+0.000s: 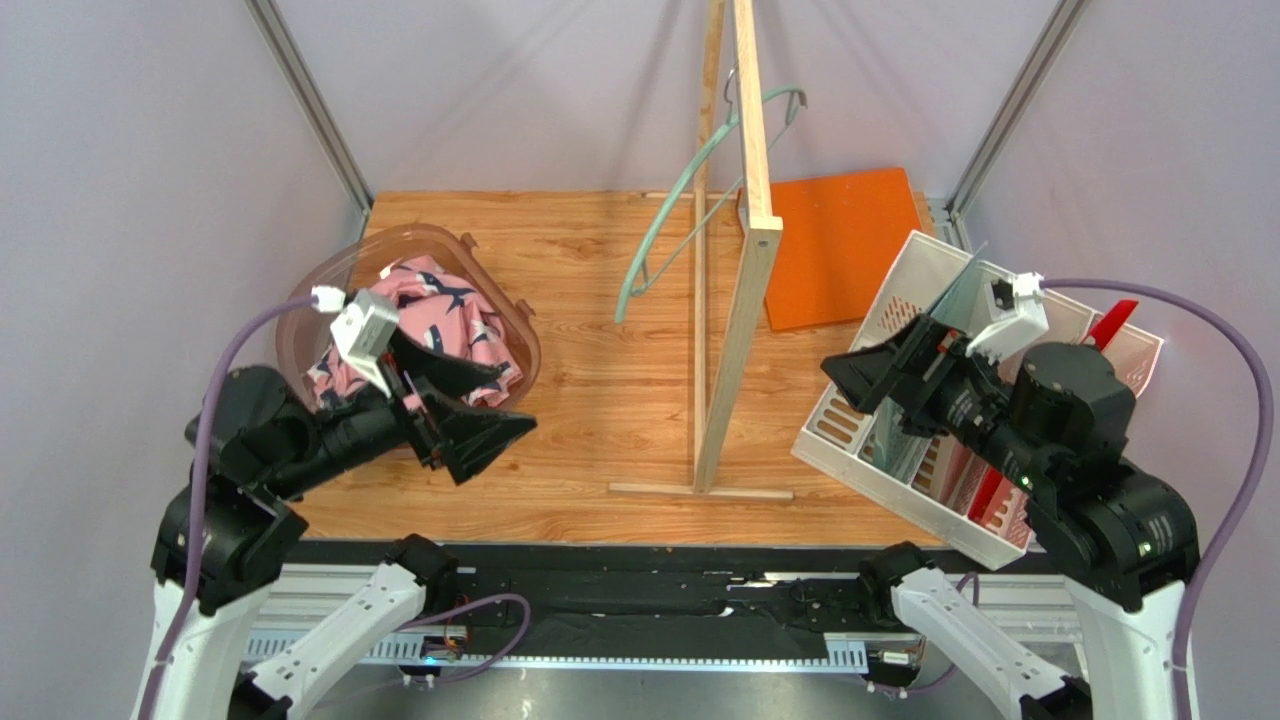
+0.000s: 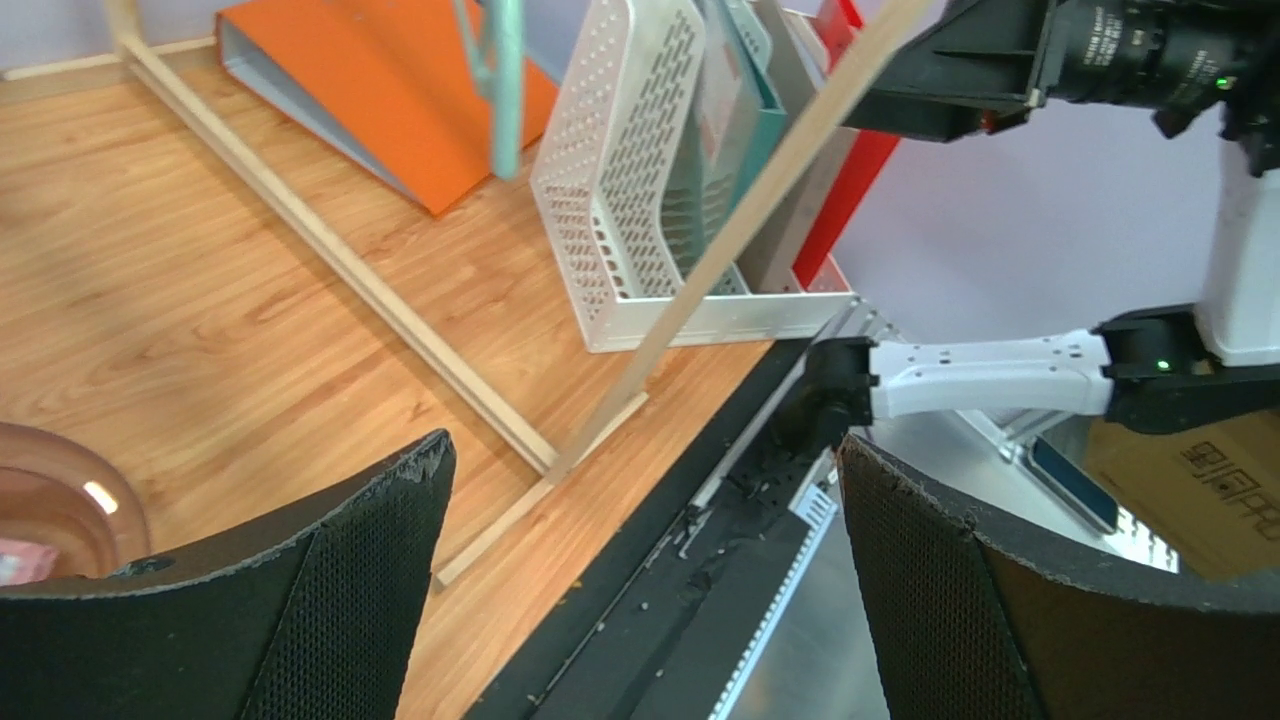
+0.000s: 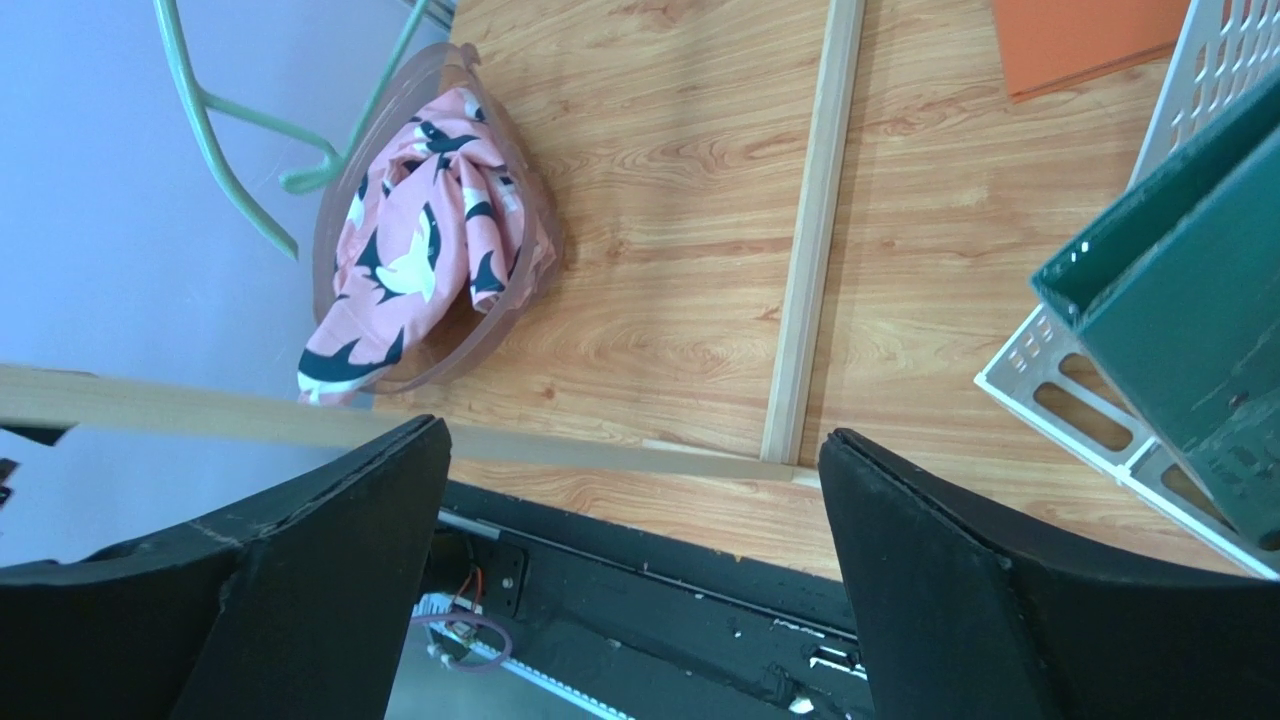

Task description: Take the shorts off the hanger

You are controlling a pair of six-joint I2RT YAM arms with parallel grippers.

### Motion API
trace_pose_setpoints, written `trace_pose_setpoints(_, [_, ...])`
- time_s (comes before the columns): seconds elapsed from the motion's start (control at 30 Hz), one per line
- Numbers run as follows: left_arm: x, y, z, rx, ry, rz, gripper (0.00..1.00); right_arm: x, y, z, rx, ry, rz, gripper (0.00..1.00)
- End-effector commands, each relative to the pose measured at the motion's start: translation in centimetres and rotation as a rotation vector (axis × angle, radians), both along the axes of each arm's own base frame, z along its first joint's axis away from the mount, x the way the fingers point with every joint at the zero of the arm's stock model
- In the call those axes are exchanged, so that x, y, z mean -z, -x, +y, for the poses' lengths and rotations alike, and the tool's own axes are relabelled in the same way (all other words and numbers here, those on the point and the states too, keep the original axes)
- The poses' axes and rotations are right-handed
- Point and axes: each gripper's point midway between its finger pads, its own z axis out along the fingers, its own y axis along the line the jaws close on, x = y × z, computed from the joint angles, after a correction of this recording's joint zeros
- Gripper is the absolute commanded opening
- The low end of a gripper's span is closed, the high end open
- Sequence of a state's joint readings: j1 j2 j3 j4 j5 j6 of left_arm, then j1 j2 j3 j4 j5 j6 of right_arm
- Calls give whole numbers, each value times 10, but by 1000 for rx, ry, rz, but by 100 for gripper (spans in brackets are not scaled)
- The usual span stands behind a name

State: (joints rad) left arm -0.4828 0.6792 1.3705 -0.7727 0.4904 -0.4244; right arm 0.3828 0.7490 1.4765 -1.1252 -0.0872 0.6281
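The pink shorts (image 1: 428, 323) with navy and white shark shapes lie crumpled in a clear brownish basket (image 1: 338, 270) at the left; they also show in the right wrist view (image 3: 406, 263). The mint-green hanger (image 1: 684, 203) hangs bare from the wooden stand, apart from the shorts. My left gripper (image 1: 489, 405) hovers just right of the basket, open, with nothing between its fingers (image 2: 639, 465). At the right, in front of the white rack, my right gripper (image 1: 842, 383) is also open and empty (image 3: 631, 435).
A tall pale wooden stand (image 1: 751, 135) rises mid-table, its foot (image 1: 699, 489) near the front edge. A flat orange board (image 1: 842, 240) lies at the back right. A white perforated file rack (image 1: 864, 435) with green and red folders sits under the right arm.
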Motion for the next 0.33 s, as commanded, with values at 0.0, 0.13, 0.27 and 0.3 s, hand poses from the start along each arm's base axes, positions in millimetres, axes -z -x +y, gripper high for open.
trace_pose_setpoints(0.0, [5,12,1,15,81,-40,99,-12,23,3,-52,-70,-74,100])
trace_pose_setpoints(0.13, [9,30,5,46,110,-51,99,-16,36,8,-92,-124,-88,100])
trace_pose_setpoints(0.27, [14,39,9,46,146,-54,99,-6,40,17,-161,-130,-99,100])
trace_pose_setpoints(0.3, [18,43,10,45,158,-53,99,-4,39,16,-150,-128,-101,100])
